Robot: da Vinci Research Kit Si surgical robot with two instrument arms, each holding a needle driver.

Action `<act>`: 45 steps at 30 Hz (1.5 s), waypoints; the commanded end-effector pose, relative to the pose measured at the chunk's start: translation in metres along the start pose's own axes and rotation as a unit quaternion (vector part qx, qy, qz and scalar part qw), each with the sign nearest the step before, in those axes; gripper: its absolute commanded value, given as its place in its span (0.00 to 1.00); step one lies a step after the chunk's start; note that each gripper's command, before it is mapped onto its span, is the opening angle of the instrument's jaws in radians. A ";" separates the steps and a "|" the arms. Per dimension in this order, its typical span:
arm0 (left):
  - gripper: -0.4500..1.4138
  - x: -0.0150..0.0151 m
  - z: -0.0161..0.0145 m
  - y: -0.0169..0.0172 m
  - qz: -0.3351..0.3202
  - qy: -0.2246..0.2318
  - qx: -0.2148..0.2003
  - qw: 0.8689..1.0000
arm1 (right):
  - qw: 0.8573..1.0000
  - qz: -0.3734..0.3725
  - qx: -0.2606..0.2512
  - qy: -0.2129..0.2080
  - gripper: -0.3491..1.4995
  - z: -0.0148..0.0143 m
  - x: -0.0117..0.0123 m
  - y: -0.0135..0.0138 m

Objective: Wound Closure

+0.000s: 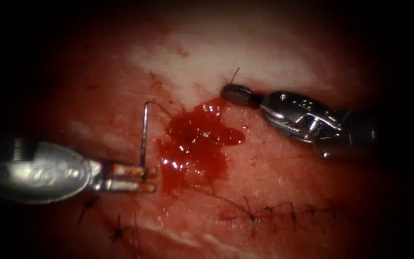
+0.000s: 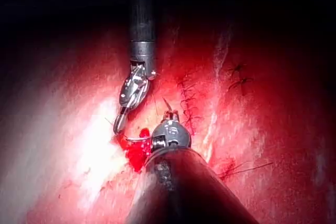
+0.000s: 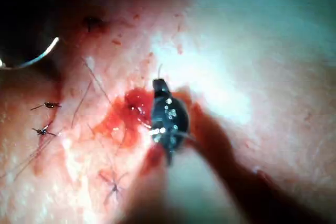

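My left tool [image 1: 145, 178] comes in from the left with its jaws shut on the curved needle [image 1: 143, 136] at its lower part. The needle stands edge-on above the tissue, left of the cut and not in it. From the needle's upper end, dark thread [image 1: 161, 108] runs right towards the red fluid [image 1: 195, 144] pooled over the open cut. My right tool [image 1: 238, 95] lies at the pool's upper right edge, jaws shut, with a short piece of thread [image 1: 235, 75] sticking out of its tip. The left wrist view has the needle [image 2: 137, 139] and the right tool [image 2: 121, 123]. The right wrist view also has the needle [image 3: 34, 57].
A row of dark stitches [image 1: 283, 211] closes the cut at the lower right. Separate knots with cut ends [image 1: 118, 233] sit at the lower left. Pale tissue [image 1: 245, 57] lies behind the right tool.
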 end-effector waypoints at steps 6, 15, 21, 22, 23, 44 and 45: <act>0.00 -0.0029 0.0005 0.0001 -0.022 -0.010 -0.014 1.000 | 1.000 -0.008 0.008 -0.002 0.88 0.0001 -0.0010 -0.0014; 0.79 -0.0104 -0.0003 0.0004 -0.128 -0.040 -0.034 0.990 | 1.000 -0.014 0.021 -0.014 0.87 -0.0037 -0.0007 -0.0019; 0.88 -0.0151 -0.0037 -0.0004 -0.154 -0.047 -0.025 0.987 | 0.999 -0.023 0.017 -0.023 0.87 -0.0040 -0.0012 -0.0018; 0.88 -0.0158 -0.0046 -0.0009 -0.161 -0.049 -0.020 0.986 | 0.999 -0.023 0.017 -0.024 0.87 -0.0039 -0.0013 -0.0018; 0.88 -0.0162 -0.0052 -0.0012 -0.166 -0.051 -0.016 0.985 | 0.999 -0.024 0.016 -0.027 0.87 -0.0039 -0.0014 -0.0018; 0.81 -0.0164 -0.0170 -0.0104 -0.216 -0.093 0.034 0.971 | 0.999 -0.029 0.013 -0.034 0.85 -0.0036 -0.0018 -0.0020; 0.81 -0.0165 -0.0174 -0.0106 -0.217 -0.094 0.037 0.971 | 0.999 -0.029 0.013 -0.034 0.85 -0.0036 -0.0018 -0.0020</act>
